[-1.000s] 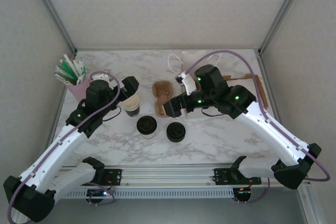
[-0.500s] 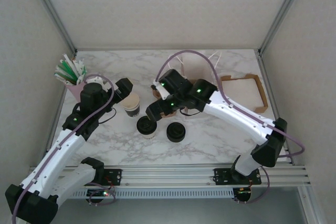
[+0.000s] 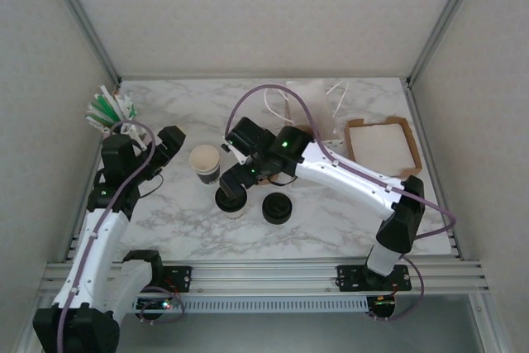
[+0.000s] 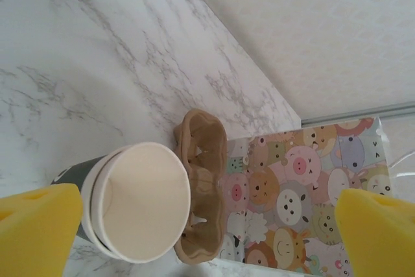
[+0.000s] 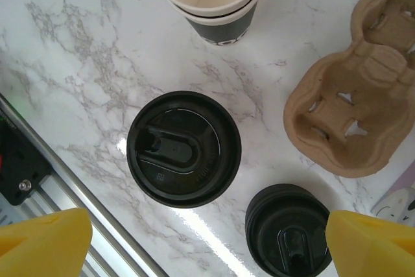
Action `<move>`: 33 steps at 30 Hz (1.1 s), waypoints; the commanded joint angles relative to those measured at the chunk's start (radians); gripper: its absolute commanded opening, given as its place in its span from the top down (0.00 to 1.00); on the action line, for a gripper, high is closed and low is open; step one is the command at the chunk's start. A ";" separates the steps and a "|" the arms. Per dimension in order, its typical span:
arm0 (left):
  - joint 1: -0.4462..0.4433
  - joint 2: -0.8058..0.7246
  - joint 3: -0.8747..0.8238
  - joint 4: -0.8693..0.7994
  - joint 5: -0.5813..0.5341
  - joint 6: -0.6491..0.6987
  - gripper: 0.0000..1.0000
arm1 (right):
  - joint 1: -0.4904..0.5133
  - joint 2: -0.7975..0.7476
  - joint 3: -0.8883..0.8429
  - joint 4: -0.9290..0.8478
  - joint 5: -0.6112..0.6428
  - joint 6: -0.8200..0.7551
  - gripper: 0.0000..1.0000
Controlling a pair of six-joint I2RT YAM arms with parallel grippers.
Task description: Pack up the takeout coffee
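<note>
The takeout coffee (image 5: 183, 148) stands upright on the marble, its round black lid (image 3: 230, 202) facing up. My right gripper (image 5: 207, 248) hovers straight above it, open, its yellow fingertips (image 5: 42, 244) wide on either side and clear of the cup. In the top view the right gripper (image 3: 235, 178) partly covers the coffee. My left gripper (image 3: 172, 142) is open and holds nothing, to the left of the lidless cup (image 3: 204, 163). From the left wrist, that lidless cup (image 4: 139, 199) sits low between the open left gripper's (image 4: 207, 241) fingers.
A loose black lid (image 5: 288, 238) lies right of the coffee. The brown pulp cup carrier (image 5: 360, 115) sits behind it, next to a cartoon-print bag (image 4: 311, 192). A cardboard tray (image 3: 382, 148) lies at the right, and a pink cup of stirrers (image 3: 110, 115) at the far left.
My right arm swung left from over the carrier to above the lidded coffee. My left arm pulled back to the left, away from the lidless cup.
</note>
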 commanded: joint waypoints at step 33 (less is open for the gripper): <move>0.089 0.000 -0.037 0.000 0.106 0.037 0.00 | 0.087 0.416 0.430 -0.359 0.050 0.047 0.09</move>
